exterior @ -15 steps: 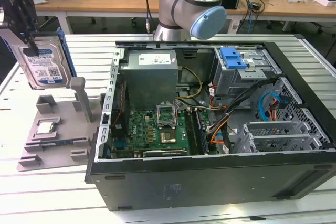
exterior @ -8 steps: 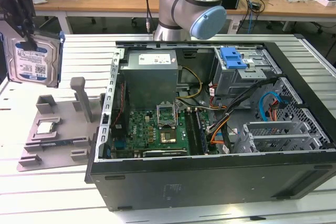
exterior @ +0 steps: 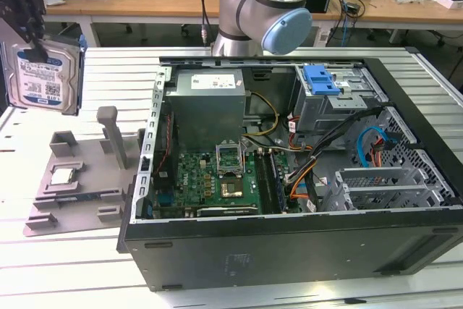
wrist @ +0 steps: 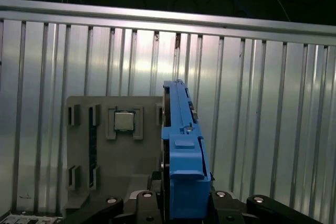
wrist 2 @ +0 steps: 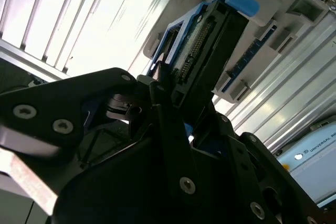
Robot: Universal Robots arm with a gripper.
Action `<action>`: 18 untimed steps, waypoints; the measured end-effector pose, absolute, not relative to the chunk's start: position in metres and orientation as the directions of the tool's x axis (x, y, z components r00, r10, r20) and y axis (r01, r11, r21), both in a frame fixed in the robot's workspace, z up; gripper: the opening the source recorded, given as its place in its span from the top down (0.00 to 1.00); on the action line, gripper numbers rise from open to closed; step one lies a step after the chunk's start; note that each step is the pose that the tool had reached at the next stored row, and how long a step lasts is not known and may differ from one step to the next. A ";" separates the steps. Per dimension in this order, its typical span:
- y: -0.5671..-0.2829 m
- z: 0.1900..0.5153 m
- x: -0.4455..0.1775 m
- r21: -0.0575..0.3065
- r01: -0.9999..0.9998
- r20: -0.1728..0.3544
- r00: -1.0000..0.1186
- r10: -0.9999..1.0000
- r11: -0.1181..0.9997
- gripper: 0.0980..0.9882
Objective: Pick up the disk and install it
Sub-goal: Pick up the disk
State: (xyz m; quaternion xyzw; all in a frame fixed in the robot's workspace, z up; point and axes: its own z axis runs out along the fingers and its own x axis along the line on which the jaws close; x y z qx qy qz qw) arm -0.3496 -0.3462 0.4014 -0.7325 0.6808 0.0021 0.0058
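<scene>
At the exterior view's left, the gripper [exterior: 34, 47] clamps the disk [exterior: 49, 81] by its top edge. The disk hangs upright with its label facing out, apart from the grey tray [exterior: 79, 211], where a chip [exterior: 64, 176] sits in a pocket. Toward the right lies the open case [exterior: 289, 251], its motherboard [exterior: 217, 175] exposed, with the arm [exterior: 264, 5] behind it.
</scene>
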 end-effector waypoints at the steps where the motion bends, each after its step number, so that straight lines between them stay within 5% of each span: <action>1: -0.346 0.403 -0.350 -0.006 -0.997 -0.011 0.073 -0.997 -0.073 0.70; 18: -0.345 0.443 -0.349 -0.006 -0.997 -0.010 0.073 -0.997 -0.073 0.70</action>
